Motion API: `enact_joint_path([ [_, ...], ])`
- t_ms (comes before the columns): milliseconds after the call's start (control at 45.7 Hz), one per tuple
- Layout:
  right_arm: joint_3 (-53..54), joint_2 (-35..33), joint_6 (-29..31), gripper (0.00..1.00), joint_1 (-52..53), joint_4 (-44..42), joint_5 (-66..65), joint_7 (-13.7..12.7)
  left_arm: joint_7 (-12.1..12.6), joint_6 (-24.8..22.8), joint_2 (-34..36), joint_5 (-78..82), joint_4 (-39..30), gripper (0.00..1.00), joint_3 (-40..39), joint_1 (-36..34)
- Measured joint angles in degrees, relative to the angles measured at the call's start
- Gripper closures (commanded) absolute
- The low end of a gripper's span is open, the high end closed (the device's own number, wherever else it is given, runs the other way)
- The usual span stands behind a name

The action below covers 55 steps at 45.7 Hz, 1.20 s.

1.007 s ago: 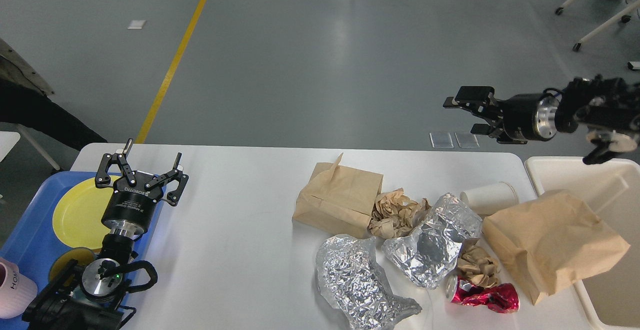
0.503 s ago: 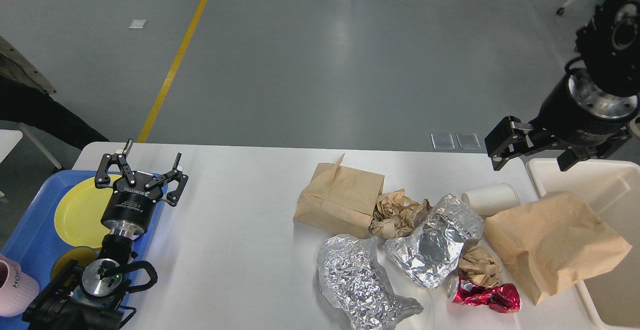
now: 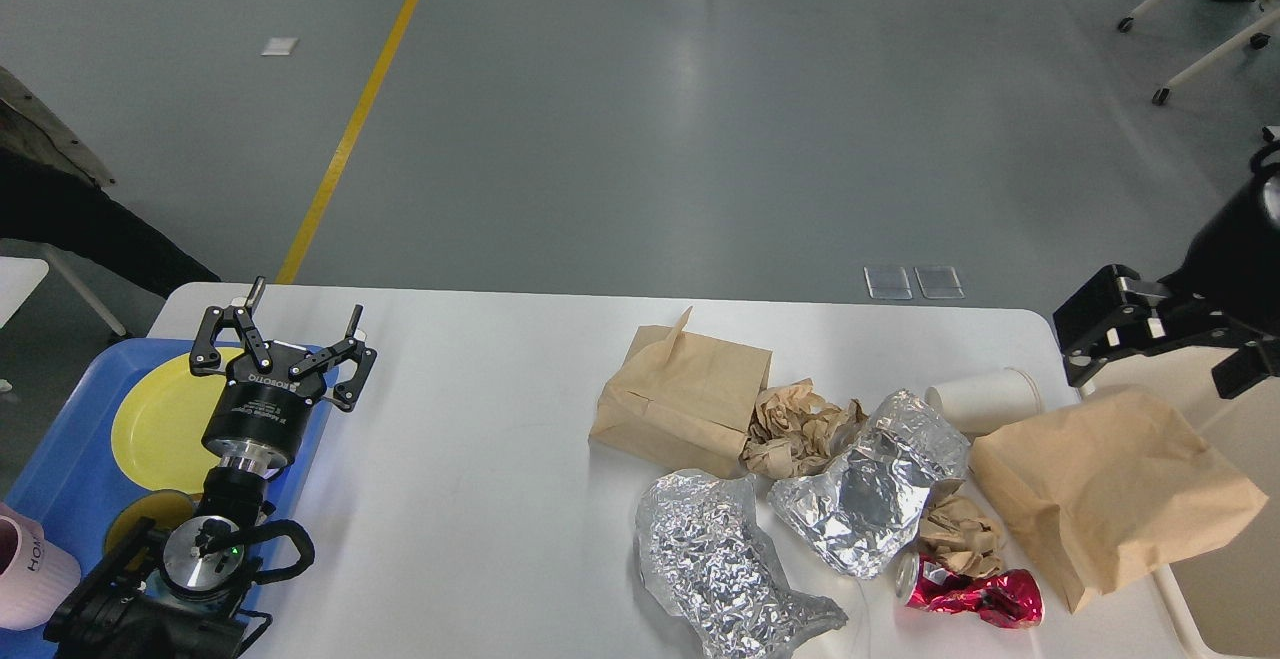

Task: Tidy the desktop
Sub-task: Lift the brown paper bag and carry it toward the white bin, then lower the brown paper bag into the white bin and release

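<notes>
Our right gripper (image 3: 1165, 349) hangs wide open and empty high above the large brown paper bag (image 3: 1110, 489) – long axis left-right, at the desktop (image 3: 480, 459) edge; our left gripper (image 3: 285, 349), open, is well apart

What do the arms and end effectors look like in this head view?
Both are black. The left gripper has a cylindrical body with white lettering, skeletal linkage jaws with silver pins and pale tips, a bare silver wrist flange with a small green light, and a looped black cable. The right gripper is mostly out of view: blocky black jaws, silver fasteners.
</notes>
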Motion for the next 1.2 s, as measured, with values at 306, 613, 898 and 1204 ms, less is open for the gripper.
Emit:
enact_joint_path([
  [306,-1.05,-9.02,-4.86,0.09,-24.41,-21.93,-2.28,0.69,0.0,0.0,0.0,0.0,0.0,0.03,0.0,0.06],
  [613,2.04,-8.42,-14.16,0.08,-45.51,-34.6,-10.74,23.47,0.0,0.0,0.0,-0.02,0.0,0.03,0.0,0.02],
  [898,2.36,-6.01,-20.54,0.07,-56.45,-42.36,-16.43,30.48,0.0,0.0,0.0,-0.02,0.0,0.03,0.01,0.01],
  [1204,2.86,-3.2,-20.94,0.04,-60.22,-41.26,-16.63,40.61,0.0,0.0,0.0,-0.02,0.0,0.03,0.0,0.01],
])
